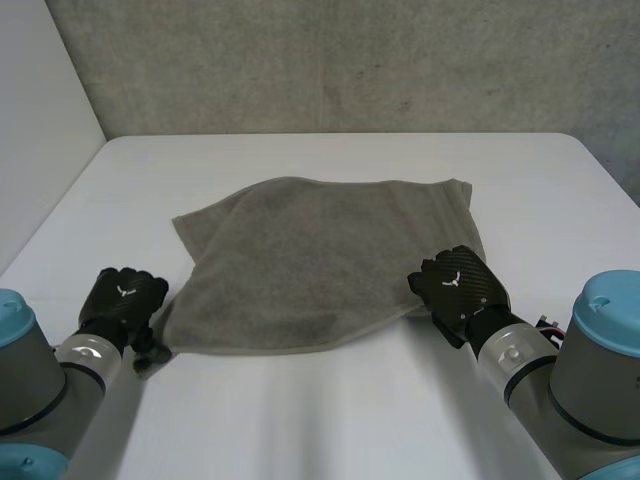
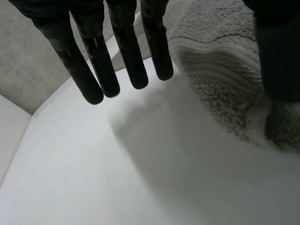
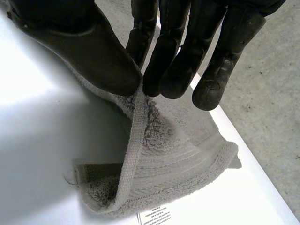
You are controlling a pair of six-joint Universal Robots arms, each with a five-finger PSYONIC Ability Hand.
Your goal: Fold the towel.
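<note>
The grey towel (image 1: pixel 320 260) lies spread on the middle of the white worktop (image 1: pixel 330 420). Its near-right corner is pinched up by the hem between the thumb and fingers of the right hand (image 3: pixel 93 51), and a small white label (image 3: pixel 154 216) by the lifted fold has print too small to read. The left hand (image 1: pixel 122 298) sits at the near-left corner, fingers (image 2: pixel 131 61) straight and spread over bare worktop, gripping nothing; its thumb (image 2: pixel 276 51) hangs over the towel's edge, and whether it touches I cannot tell.

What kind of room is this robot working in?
Probably a robotics lab or test room: a bare white table, a plain grey wall behind it, and just one grey towel laid out.
</note>
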